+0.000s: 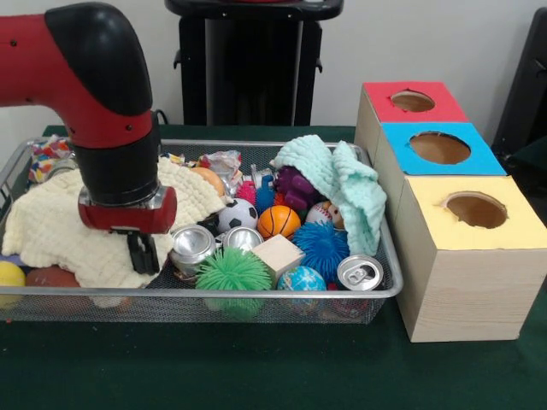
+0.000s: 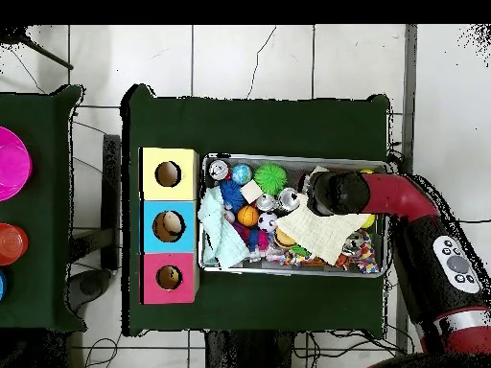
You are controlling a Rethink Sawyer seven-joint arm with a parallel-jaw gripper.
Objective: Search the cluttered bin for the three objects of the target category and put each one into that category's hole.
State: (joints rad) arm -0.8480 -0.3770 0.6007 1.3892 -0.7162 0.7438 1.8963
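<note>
A wire mesh bin [image 1: 282, 294] holds the clutter. My gripper [image 1: 144, 254] hangs low over the left half, shut, with its tips against a cream cloth [image 1: 60, 224]; whether cloth is pinched is unclear. Just to its right lie two silver cans [image 1: 191, 246] [image 1: 244, 237], and a third can [image 1: 360, 272] sits at the front right corner. Around them are a soccer ball [image 1: 236, 214], a basketball [image 1: 279, 221], a wooden block [image 1: 279, 254] and a green spiky ball [image 1: 232, 273]. In the overhead view the arm's end [image 2: 331, 192] covers the gripper above the cream cloth [image 2: 324, 230].
Right of the bin stands a wooden box with a red-topped hole [image 1: 413, 101], a blue-topped hole [image 1: 439, 147] and a yellow-topped hole [image 1: 474, 209]. A mint cloth [image 1: 344, 184] drapes over the bin's right side. A blue spiky ball [image 1: 322, 248] and purple toy [image 1: 297, 186] lie beside it.
</note>
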